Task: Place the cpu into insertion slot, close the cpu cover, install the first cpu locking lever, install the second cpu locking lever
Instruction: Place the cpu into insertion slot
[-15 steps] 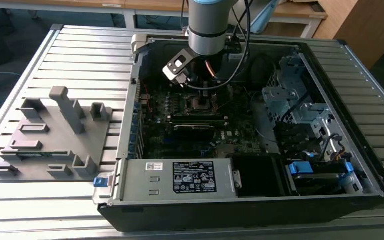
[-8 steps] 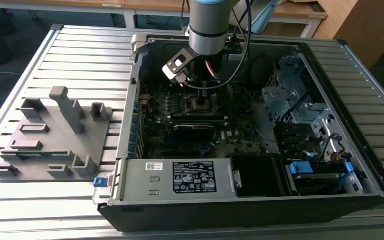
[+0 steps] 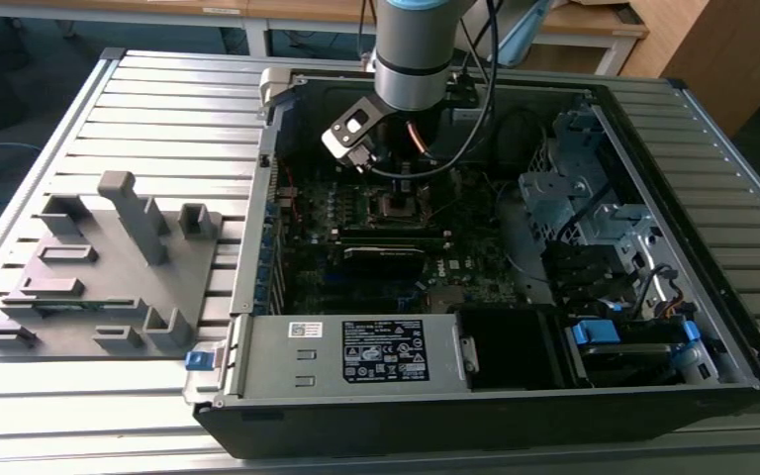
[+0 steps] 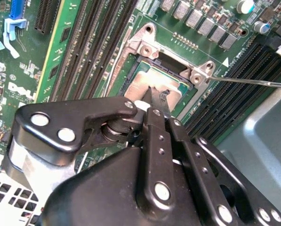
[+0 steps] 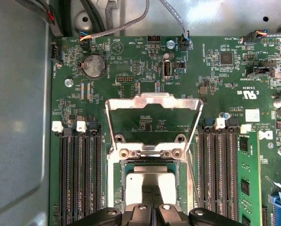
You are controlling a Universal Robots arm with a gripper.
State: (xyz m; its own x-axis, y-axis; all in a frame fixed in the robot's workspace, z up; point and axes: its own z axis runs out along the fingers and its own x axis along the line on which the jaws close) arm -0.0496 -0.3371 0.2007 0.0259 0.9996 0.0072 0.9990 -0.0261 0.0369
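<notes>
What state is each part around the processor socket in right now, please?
Chip: seated in the socket.
Cover: flipped open.
Lever: unlatched, sticking out sideways.
Gripper: shut, tips at the chip.
Computer case: open, side panel off.

The black-and-white printed label (image 3: 384, 350) on the silvery metal box at the case's front edge carries lines of print and small marks too fine to make out; a small white barcode sticker (image 3: 305, 329) sits beside it. The green circuit board (image 4: 29, 70) bears white printed lettering. A solid white triangle mark (image 4: 225, 61) stands just beside a corner of the dark square insertion slot (image 4: 141, 47), and an outlined white triangle sign (image 5: 116, 46) lies near the round silvery coin cell (image 5: 94, 66).
</notes>
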